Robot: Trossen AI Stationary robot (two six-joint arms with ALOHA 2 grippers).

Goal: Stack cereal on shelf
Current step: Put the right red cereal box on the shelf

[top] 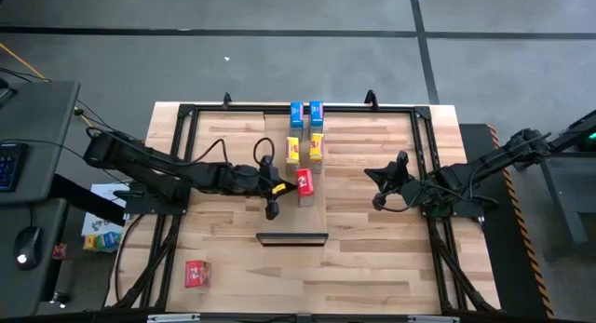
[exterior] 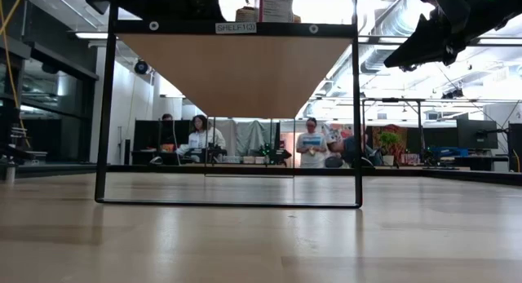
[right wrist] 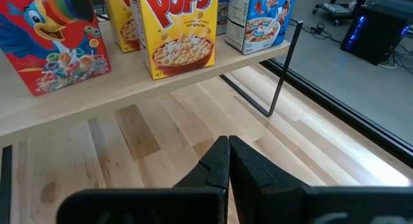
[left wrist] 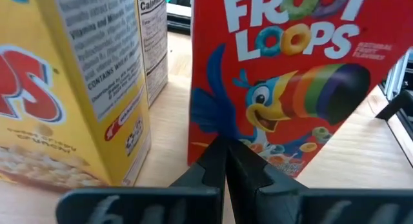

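Observation:
The shelf [top: 293,221] is a pale plank raised on a black frame, with its dark lip toward the table's near edge. Standing on it are two blue cereal boxes [top: 306,113], two yellow ones [top: 304,148] and a red one [top: 304,185]. A second red box [top: 196,274] lies flat on the table at the near left. My left gripper [top: 284,186] is shut, level at the standing red box's [left wrist: 290,75] left face. My right gripper [top: 371,174] is shut and empty, over the table right of the shelf [right wrist: 161,88]. My left gripper's shut fingertips [left wrist: 216,153] stand right at the lower part of the red box's front face [left wrist: 258,130], coming level from the table's left. I cannot tell whether they touch it. The box stands upright on the shelf.
The black frame [exterior: 104,112] holds the plank well above the tabletop. Its thin posts and rails [top: 424,165] run around the work area. People sit at desks in the room beyond the table [exterior: 196,136]. The tabletop near the front edge [top: 372,276] is bare wood.

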